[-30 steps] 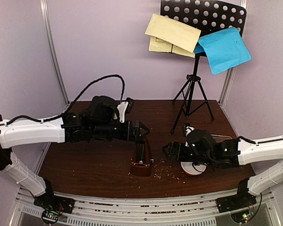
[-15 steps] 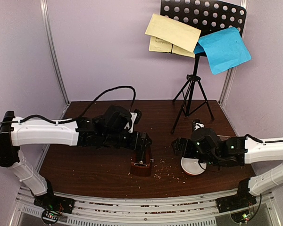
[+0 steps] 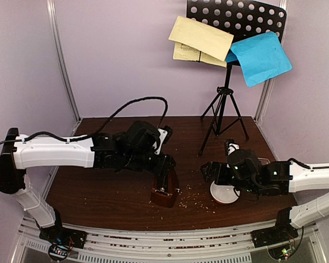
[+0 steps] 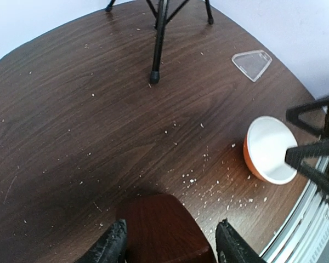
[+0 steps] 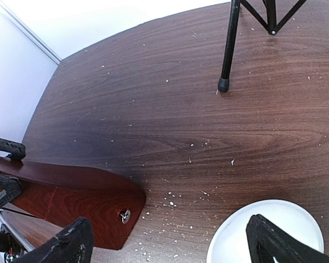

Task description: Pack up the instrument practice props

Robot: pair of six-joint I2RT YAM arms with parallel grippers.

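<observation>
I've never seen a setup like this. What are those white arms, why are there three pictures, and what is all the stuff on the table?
These are two robot arms fixed at the table's near edge, each ending in a two-finger gripper. The wide picture comes from a camera above and behind them. The other two come from a small camera on each wrist, so the dark shapes at their bottom edges are that arm's own fingers. On the brown table stand a black music stand carrying yellow sheets and a blue sheet, a brown metronome, a clear triangular cover lying flat, a white bowl and scattered crumbs. The left gripper has a finger on either side of the metronome; whether it is squeezing is unclear. The right gripper hangs open near the bowl, holding nothing.
</observation>
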